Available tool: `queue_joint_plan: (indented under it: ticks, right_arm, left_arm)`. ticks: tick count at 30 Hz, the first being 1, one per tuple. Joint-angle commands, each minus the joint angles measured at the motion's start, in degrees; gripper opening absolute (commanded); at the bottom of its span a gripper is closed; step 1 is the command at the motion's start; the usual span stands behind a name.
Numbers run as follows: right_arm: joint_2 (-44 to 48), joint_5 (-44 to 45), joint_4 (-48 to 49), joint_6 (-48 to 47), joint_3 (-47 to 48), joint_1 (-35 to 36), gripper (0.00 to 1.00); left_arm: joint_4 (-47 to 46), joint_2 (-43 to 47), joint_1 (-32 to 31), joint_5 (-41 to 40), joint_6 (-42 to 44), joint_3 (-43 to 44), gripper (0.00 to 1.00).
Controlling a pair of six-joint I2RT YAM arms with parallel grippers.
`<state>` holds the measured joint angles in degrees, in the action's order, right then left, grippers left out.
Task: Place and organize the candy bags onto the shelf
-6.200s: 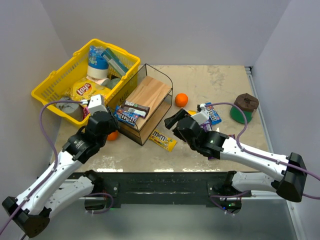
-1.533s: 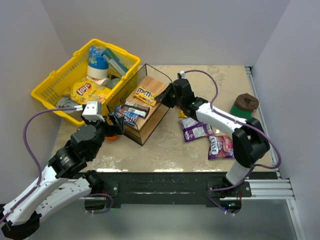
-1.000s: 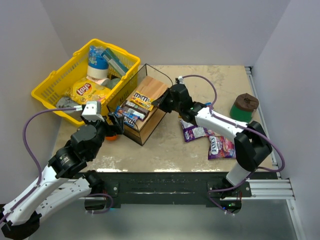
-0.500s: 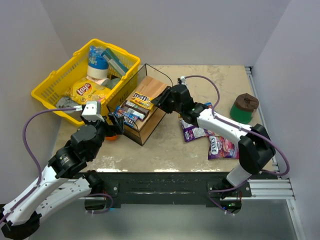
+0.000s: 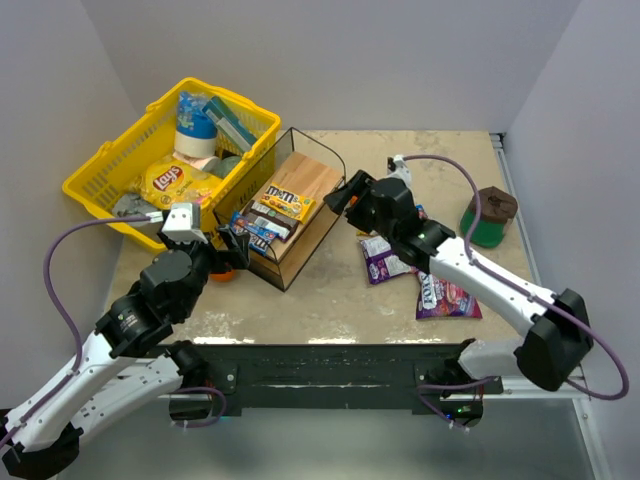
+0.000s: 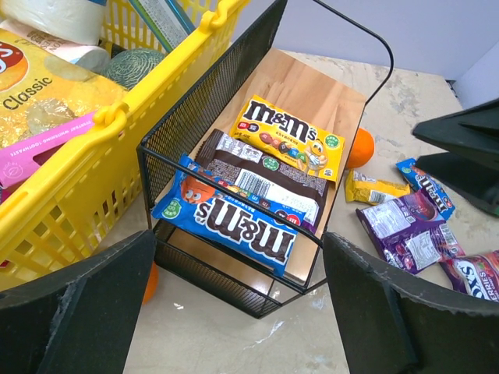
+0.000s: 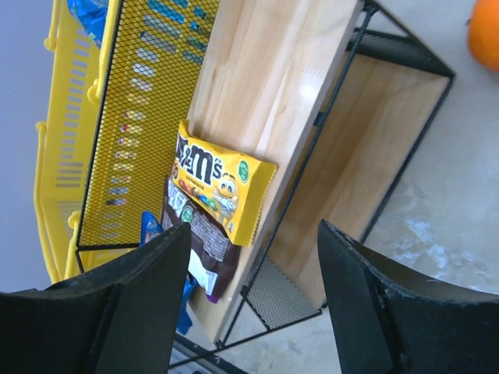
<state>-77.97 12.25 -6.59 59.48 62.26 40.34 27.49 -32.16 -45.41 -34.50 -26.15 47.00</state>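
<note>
Looking down from the top camera, the shelf (image 5: 310,180) carries three candy bags on its slanted upper board: a yellow M&M's bag (image 5: 284,205), a brown bag (image 5: 270,217) and a blue M&M's bag (image 5: 254,232), each lapping the next. The right gripper (image 5: 346,197) hovers just beside the shelf's wire edge, jaws apart and empty. A careless swing there could, I judge, catch the frame and shake the glossy row downhill. The left gripper (image 5: 228,243) sits near the low end, likewise parted and holding nothing, with one orange (image 5: 222,272) beside it. Two bags show plainly on the table (image 5: 330,300), a purple bag (image 5: 384,262) and a pink bag (image 5: 447,297); the arm hides the rest.

From the left wrist the count grows. Three bags are on the board and four are on the table: a small yellow bag (image 6: 374,187), a small blue bag (image 6: 425,183), the purple and the pink. A second orange (image 6: 359,148) lies by the shelf's far side. The loose bags crowd together, so a pinch may lift two at once or skid off a flat, slick face.

From the right wrist, the fingers (image 7: 101,312) stand wide with nothing between. Yellow, brown and a sliver of blue are visible on the board. Dropping a fourth onto that low end risks nudging the blue bag over the front wire.
</note>
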Motion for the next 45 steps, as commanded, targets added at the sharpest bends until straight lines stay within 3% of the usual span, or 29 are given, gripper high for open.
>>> queue_joint_plan:
  ticks: [1, 9, 17, 21, 25, 35, 45]
  right_arm:
    - [7.12, 5.24, -1.75, -5.51, -5.12, -2.54, 0.71]
    - [10.39, 7.62, -7.73, -15.25, -9.88, -11.85, 0.75]
    - [-3.91, 10.95, -15.11, -21.08, 0.74, -18.96, 0.74]
    - [-5.7, 13.41, -15.74, -16.27, -0.81, -23.63, 0.73]
    - [-2.45, 11.83, -11.26, -9.4, -8.19, -27.67, 0.73]
    - [5.29, 8.94, -3.7, 5.98, -23.92, -31.28, 0.73]
    - [3.45, 5.77, 11.85, 12.23, -31.41, -32.95, 0.67]
  left_arm:
    - [-1.47, 0.17, -0.21, 0.22, -0.13, 0.19, 0.99]
    - [-1.91, -0.27, -0.12, 0.58, -0.04, 0.11, 1.0]
    - [-1.56, -0.97, -0.12, 0.58, -0.04, 0.11, 0.99]
    - [-1.21, -0.62, -0.21, -0.13, -0.13, 0.02, 0.99]
    - [-1.47, -0.36, -0.21, -0.22, -0.13, 0.02, 0.99]
    - [-1.29, -1.06, -0.12, -0.22, 0.14, 0.11, 1.0]
    - [-1.12, -0.88, -0.12, -0.48, -0.3, 0.11, 1.0]
